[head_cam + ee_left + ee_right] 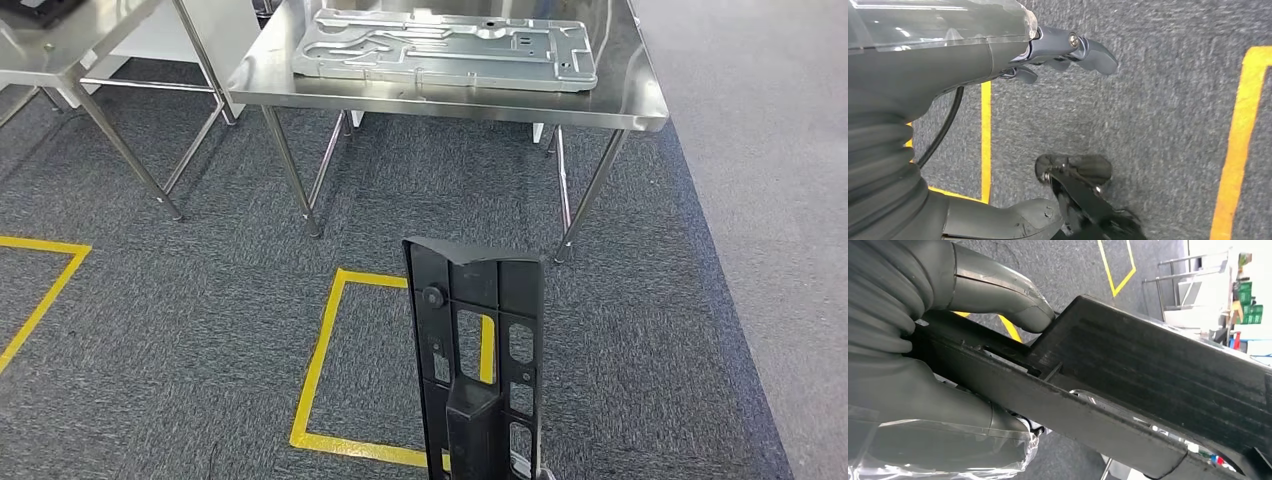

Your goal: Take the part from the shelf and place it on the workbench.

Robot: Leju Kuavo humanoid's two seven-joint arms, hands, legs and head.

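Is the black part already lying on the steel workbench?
No. In the head view the black part stands upright over the carpet, short of the workbench, which carries a metal panel.

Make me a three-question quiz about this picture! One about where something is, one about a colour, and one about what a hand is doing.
1. Where is the metal plate?
A. on the table
B. on the carpet
C. in the left hand

2. What colour are the floor lines?
A. red
B. yellow
C. white

3. What is the right hand doing?
A. hanging empty
B. pressing the table
C. holding the black part

Answers:
1. A, the plate lies flat on the steel tabletop.
2. B, the taped squares on the grey carpet are yellow.
3. C, the right wrist view shows thumb and fingers wrapped around the part, while the left hand holds nothing above the carpet.
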